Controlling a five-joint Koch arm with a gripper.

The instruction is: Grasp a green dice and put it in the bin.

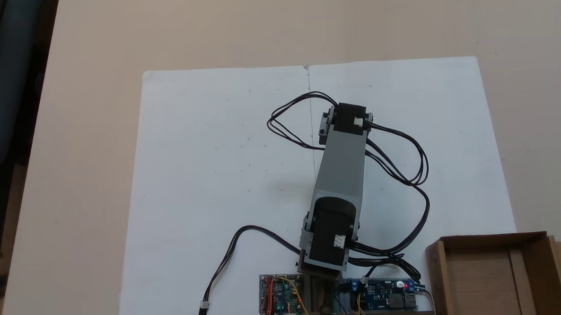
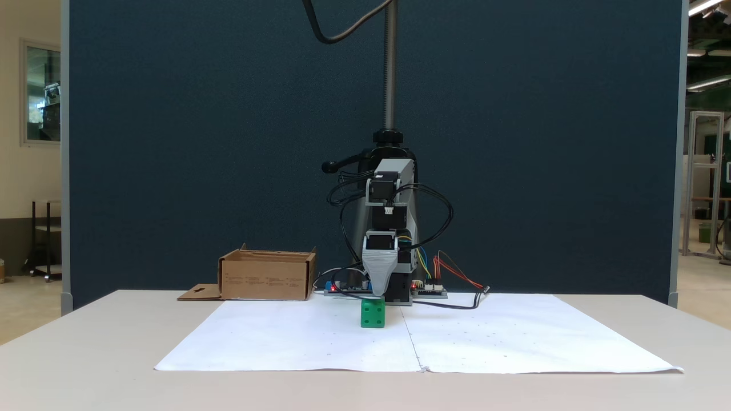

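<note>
Seen from above in a fixed view, the Koch arm (image 1: 340,174) stretches away from its base across the white paper sheet (image 1: 206,189) that covers the middle of the surface (image 1: 92,66). Its grey link and black motors hide whatever lies directly beneath. The bin (image 1: 498,271), a brown cardboard box with its hang-hole flap to the right, sits at the lower right corner, beside the circuit boards (image 1: 386,292) at the arm's foot and well apart from the arm's far end. Black cables (image 1: 404,171) loop out on either side of the arm.

From the front, in another fixed view, the green dice (image 2: 373,313) stands on the paper sheet near its centre crease, square-on to the camera and with no long axis to speak of. The pincer (image 2: 380,294) hangs straight over it, its grey tapered jaw pointing down, the tip reaching to the dice's top edge and sitting a shade to the right of the cube's middle. Whether tip and dice touch cannot be told. Only one jaw shows from here, the other lying behind it, so whether the pincer is spread or clenched cannot be told either; nothing is lifted off the paper. The bin (image 2: 267,275) stands to the left in this view, back beside the arm's base, its flap lying flat on the surface. The coming move looks likely to be a short drop and a closing around the cube, then a carry leftward to the box.
</note>
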